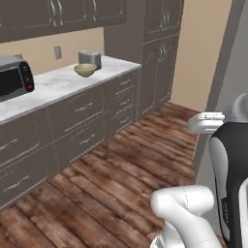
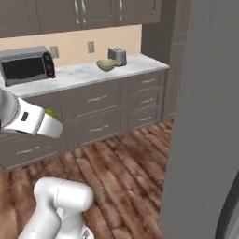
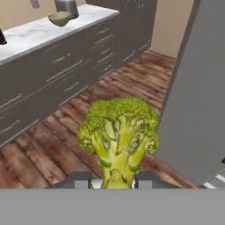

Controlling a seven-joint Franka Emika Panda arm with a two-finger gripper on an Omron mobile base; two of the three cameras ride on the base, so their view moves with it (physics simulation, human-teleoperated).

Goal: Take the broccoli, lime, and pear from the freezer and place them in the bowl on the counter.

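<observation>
In the hand view my gripper (image 3: 115, 181) is shut on the stem of the broccoli (image 3: 119, 132), a light yellow-green floret held high above the wood floor. A sliver of the broccoli (image 2: 51, 113) peeks out behind my wrist in the right base view. The pale olive-tan bowl (image 1: 85, 70) (image 2: 106, 65) (image 3: 59, 18) sits far off on the white marble counter (image 1: 58, 83) (image 2: 77, 74) (image 3: 33, 33), next to the toaster. The freezer's broad grey door (image 2: 200, 116) (image 3: 197, 96) stands close on the right. The lime and the pear are out of view.
A silver toaster (image 1: 90, 58) (image 2: 117, 56) stands just behind the bowl. A microwave (image 1: 12, 77) (image 2: 27, 64) sits further left on the counter. Taupe-grey drawers (image 1: 80, 121) run below it, and open wood floor (image 1: 121, 174) lies between me and them.
</observation>
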